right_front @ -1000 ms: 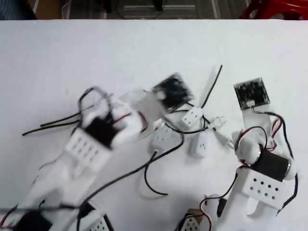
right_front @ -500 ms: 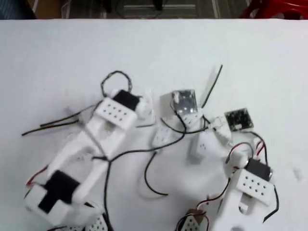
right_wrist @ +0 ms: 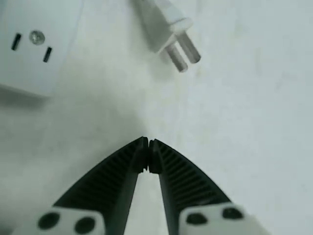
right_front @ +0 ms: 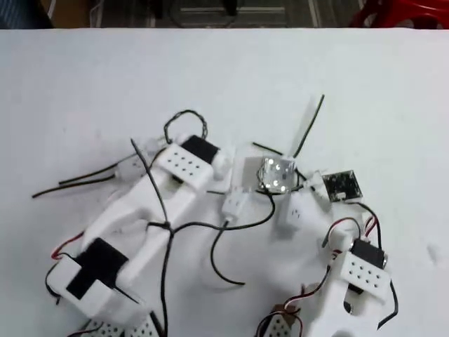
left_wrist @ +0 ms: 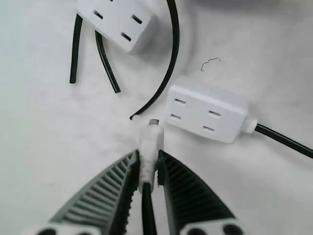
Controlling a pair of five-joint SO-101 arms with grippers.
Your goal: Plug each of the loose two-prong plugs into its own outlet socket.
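The left claw (left_wrist: 147, 160) is clamped on a white two-prong plug (left_wrist: 149, 142), whose tip sits just short of a white outlet block (left_wrist: 208, 115) lying ahead of the claw. The right claw (right_wrist: 147, 148) is closed on nothing, tips touching over the bench (right_wrist: 244, 98). A loose plug (right_wrist: 166, 22) lies ahead of it, prongs facing back its way, with an outlet socket (right_wrist: 32, 46) beside that plug.
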